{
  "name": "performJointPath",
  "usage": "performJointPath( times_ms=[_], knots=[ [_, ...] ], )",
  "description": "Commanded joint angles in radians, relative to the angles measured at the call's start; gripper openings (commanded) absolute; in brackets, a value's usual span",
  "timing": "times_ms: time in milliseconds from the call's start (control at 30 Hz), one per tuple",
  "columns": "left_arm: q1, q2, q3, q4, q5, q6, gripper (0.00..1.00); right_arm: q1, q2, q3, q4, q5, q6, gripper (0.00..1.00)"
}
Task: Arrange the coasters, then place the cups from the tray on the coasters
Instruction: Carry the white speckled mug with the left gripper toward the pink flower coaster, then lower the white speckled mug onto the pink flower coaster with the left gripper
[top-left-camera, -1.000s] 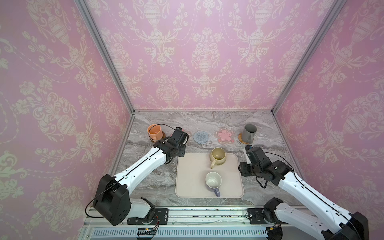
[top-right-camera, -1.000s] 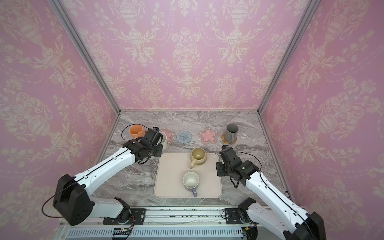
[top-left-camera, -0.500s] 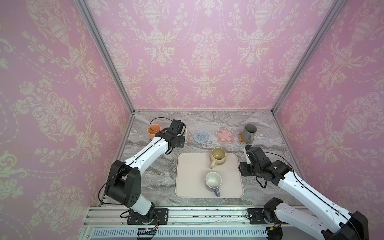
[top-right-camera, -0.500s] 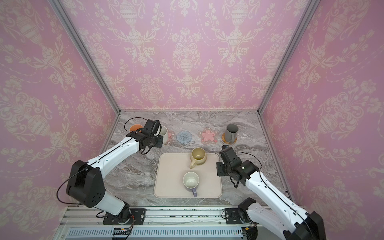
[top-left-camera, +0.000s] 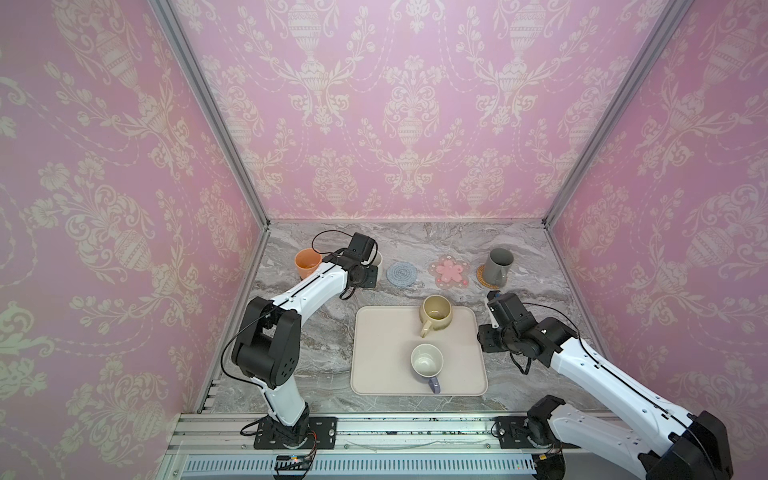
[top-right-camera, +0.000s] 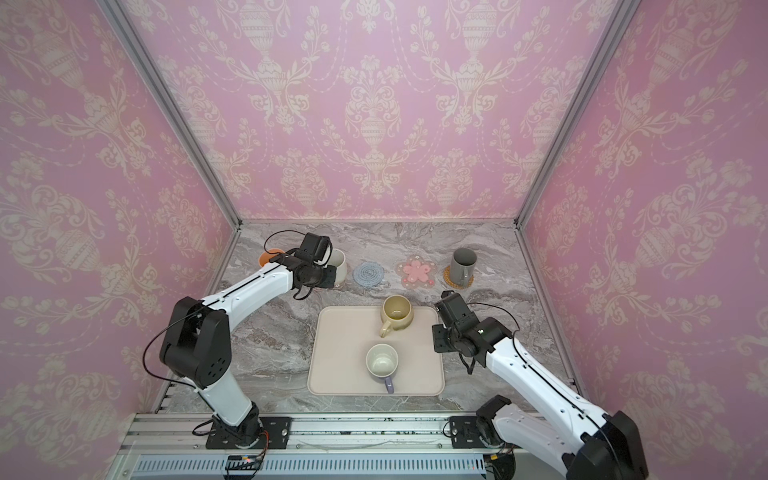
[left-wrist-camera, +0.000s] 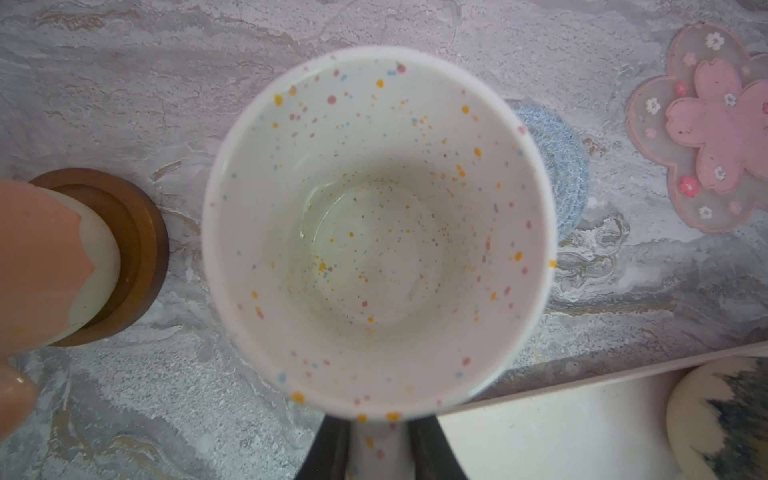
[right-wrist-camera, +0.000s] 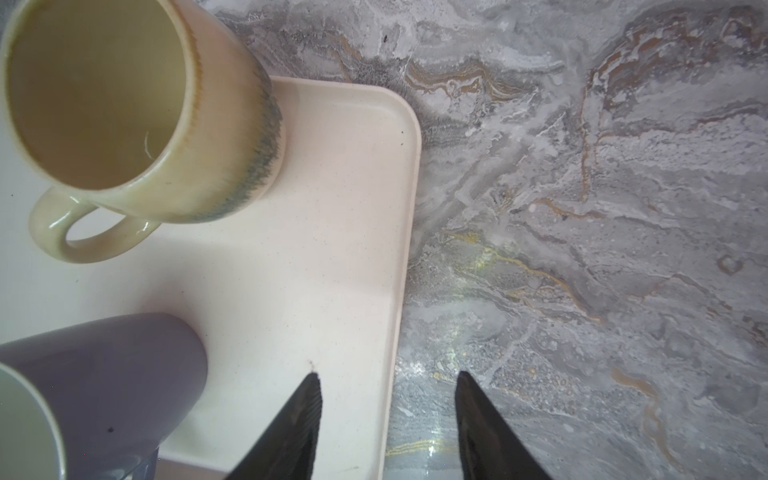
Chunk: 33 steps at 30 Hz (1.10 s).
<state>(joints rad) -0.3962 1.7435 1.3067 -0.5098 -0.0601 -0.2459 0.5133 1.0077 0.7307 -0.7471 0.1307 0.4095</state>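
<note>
Currently the speckled white mug (left-wrist-camera: 374, 232) is upright in the back row, between the orange-peach mug (top-left-camera: 308, 262), which stands on the dark brown coaster (left-wrist-camera: 141, 249), and the blue crocheted coaster (top-left-camera: 402, 274). Whether its base touches the worktop (top-left-camera: 328, 353) cannot be determined. The left gripper (left-wrist-camera: 378, 440) has its jaws clamped on the mug's handle, one on each side.

Further along the same row, the blue crocheted coaster and the pink flower coaster (top-left-camera: 450, 270) lie flat and fully exposed. The tall dark grey mug (top-left-camera: 497, 266) stands on the rattan coaster (top-right-camera: 446, 274).

The tray (top-left-camera: 382, 332) lies in front of this row, at the middle of the worktop. It carries two upright mugs, well apart: the beige-yellow mug (top-left-camera: 435, 313) at the far rim and the lavender mug (top-left-camera: 427, 361) nearer the front.

The right gripper (right-wrist-camera: 388, 376) sits at the tray's right rim. Its jaws are apart and hold nothing: one is over the tray, the other over the worktop.
</note>
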Motion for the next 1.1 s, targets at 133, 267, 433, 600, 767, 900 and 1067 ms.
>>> performJointPath(
  times_ms=[133, 267, 433, 600, 767, 900, 1067],
  knots=[
    [0.012, 0.037, 0.113, 0.059, -0.021, 0.006, 0.0, 0.007, 0.02, 0.038, -0.02, 0.028, -0.029, 0.54],
    [0.034, 0.052, 0.124, 0.057, -0.019, -0.001, 0.0, 0.007, 0.026, 0.036, -0.021, 0.032, -0.027, 0.54],
    [0.071, 0.067, 0.133, 0.054, -0.006, -0.007, 0.0, 0.008, 0.031, 0.038, -0.02, 0.03, -0.026, 0.54],
    [0.08, 0.098, 0.161, 0.043, -0.004, 0.014, 0.0, 0.008, 0.041, 0.042, -0.014, 0.026, -0.024, 0.54],
    [0.086, 0.123, 0.167, 0.044, -0.002, 0.014, 0.0, 0.008, 0.055, 0.047, -0.006, 0.021, -0.023, 0.54],
    [0.086, 0.139, 0.164, 0.045, -0.005, 0.013, 0.0, 0.008, 0.065, 0.049, 0.001, 0.015, -0.024, 0.54],
    [0.086, 0.143, 0.151, 0.051, -0.011, 0.006, 0.0, 0.007, 0.069, 0.05, 0.004, 0.011, -0.028, 0.54]
  ],
)
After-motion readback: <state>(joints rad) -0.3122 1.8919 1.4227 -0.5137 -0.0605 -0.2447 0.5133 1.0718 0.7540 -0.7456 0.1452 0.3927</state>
